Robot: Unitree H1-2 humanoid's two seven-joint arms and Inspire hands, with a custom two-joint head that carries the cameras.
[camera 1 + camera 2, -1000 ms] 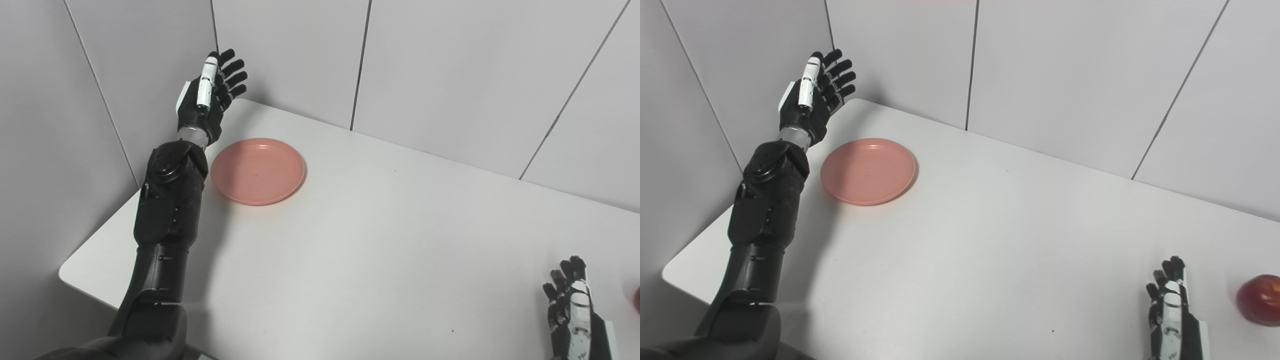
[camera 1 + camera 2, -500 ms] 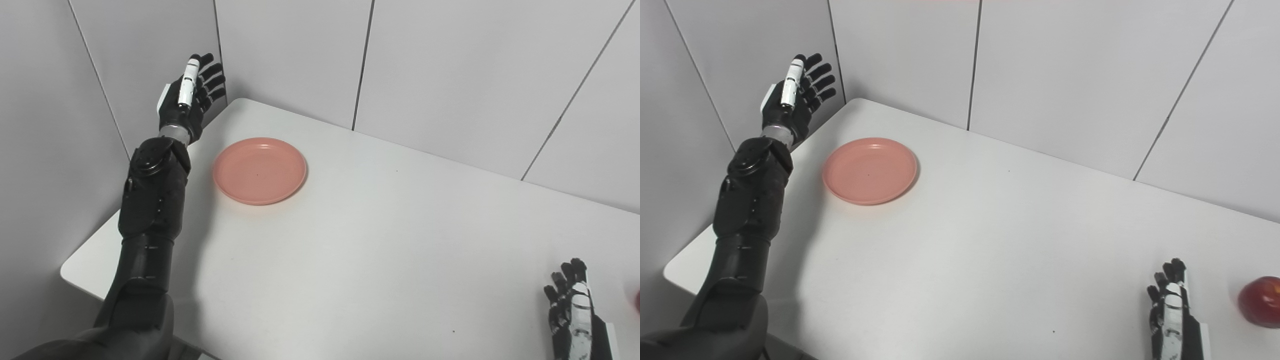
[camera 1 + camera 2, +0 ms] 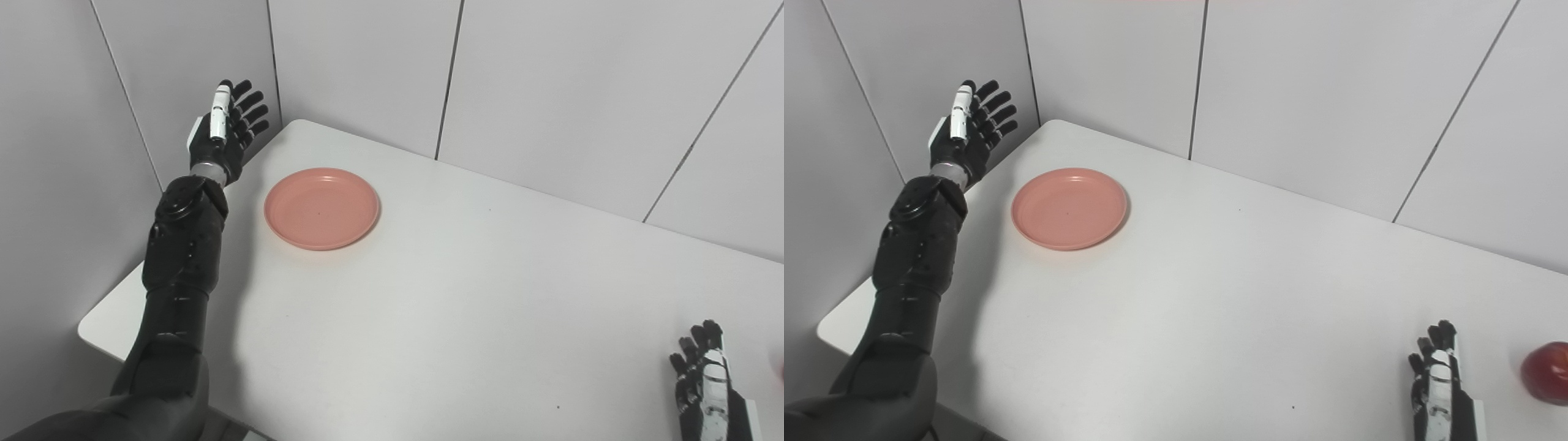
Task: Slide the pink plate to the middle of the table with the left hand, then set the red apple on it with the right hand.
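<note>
My left hand [image 3: 222, 136] is raised off the table by the far left corner, fingers spread and straight, holding nothing, and it sits just beside the pink plate [image 3: 321, 208] without touching it. My right hand [image 3: 1440, 384] rests low at the near right edge, empty too, its fingers loosely extended and a little apart. The plate lies flat on the white table [image 3: 465, 294] toward the far left corner, well apart from the middle, so I judge the slide has not begun. The red apple [image 3: 1546, 372] sits on the table at the right edge, near my right hand but not in contact, so placing it is also left to do. The plate is round, shallow, with a low raised rim, salmon pink and bare. The apple is dark red and glossy, cut off by the frame edge
</note>
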